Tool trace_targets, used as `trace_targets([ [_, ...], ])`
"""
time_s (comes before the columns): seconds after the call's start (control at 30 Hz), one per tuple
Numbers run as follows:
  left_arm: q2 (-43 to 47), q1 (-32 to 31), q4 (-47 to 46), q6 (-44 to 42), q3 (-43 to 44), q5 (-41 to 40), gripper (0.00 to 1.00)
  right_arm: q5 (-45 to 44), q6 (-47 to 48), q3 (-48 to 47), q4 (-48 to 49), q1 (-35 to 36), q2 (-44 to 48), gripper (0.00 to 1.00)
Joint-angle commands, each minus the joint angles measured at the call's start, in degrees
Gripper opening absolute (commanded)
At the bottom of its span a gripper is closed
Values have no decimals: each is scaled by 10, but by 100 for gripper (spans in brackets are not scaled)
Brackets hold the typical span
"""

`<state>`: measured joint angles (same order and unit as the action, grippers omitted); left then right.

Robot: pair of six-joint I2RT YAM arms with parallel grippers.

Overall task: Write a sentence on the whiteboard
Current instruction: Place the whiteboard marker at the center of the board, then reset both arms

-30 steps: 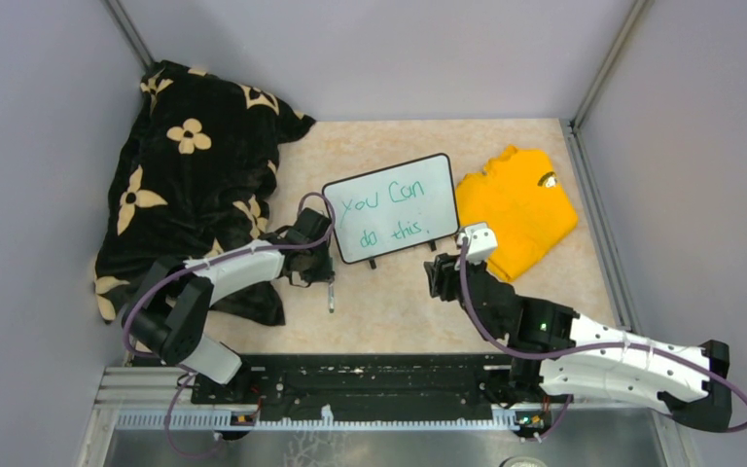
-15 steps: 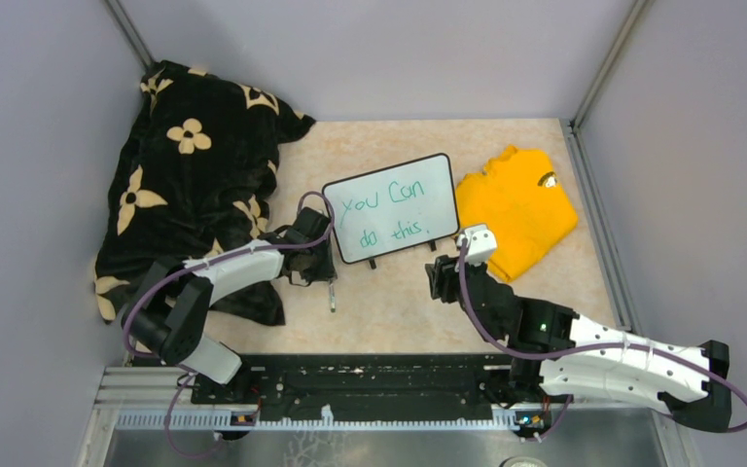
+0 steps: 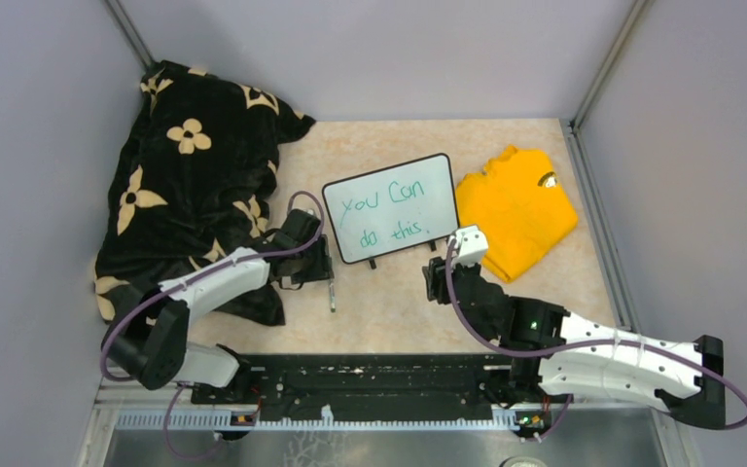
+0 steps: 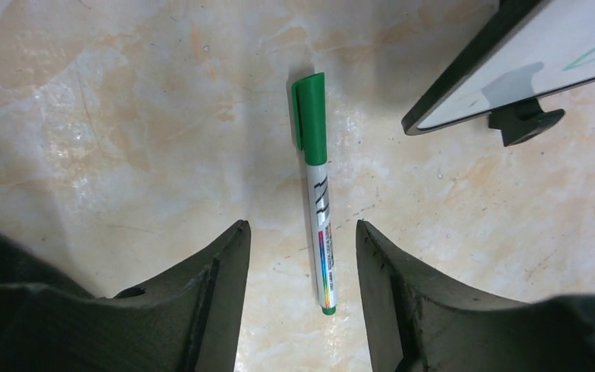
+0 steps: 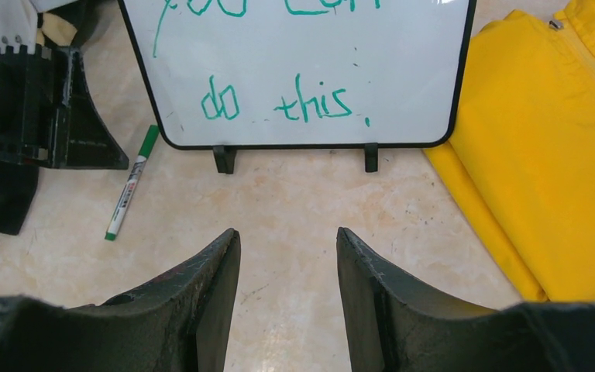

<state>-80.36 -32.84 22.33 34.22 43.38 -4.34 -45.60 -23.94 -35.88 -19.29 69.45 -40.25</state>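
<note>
From above, the black-framed whiteboard (image 3: 389, 207) stands mid-table, reading "you Can do this." in green. Left wrist: the left gripper (image 4: 302, 232) is spread open either side of a loose green-capped marker (image 4: 315, 186) on the marbled tabletop (image 4: 124, 116). Right wrist: the right gripper (image 5: 287, 236) gapes empty before the board's feet.

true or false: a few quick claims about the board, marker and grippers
1. The whiteboard reads "you can do this." True.
2. The left gripper clamps the marker. False: its jaws stand open, the marker lying untouched on the table between them.
3. The marker's green cap is on. True.
4. The yellow shirt lies left of the whiteboard. False: right of it; the black blanket is on the left.
5. The right gripper holds nothing. True.
</note>
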Motion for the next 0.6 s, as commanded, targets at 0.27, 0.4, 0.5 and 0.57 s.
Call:
trace_targets([
  [0.27,79,2,43,-50,17,-41,71,-16,-10,-20,44,-6,-20,51],
  [0.4,110,-4,34,-71,26,-33,74,-27,-6,-30,69,-6,-38,74],
  [0.5,126,-6,33,-95,40,-47,81,-91,-28,-59,76,-7,-74,91],
  [0.57,129,-6,46,-101,57,-55,83,-151,-81,-88,41,-6,-105,96],
])
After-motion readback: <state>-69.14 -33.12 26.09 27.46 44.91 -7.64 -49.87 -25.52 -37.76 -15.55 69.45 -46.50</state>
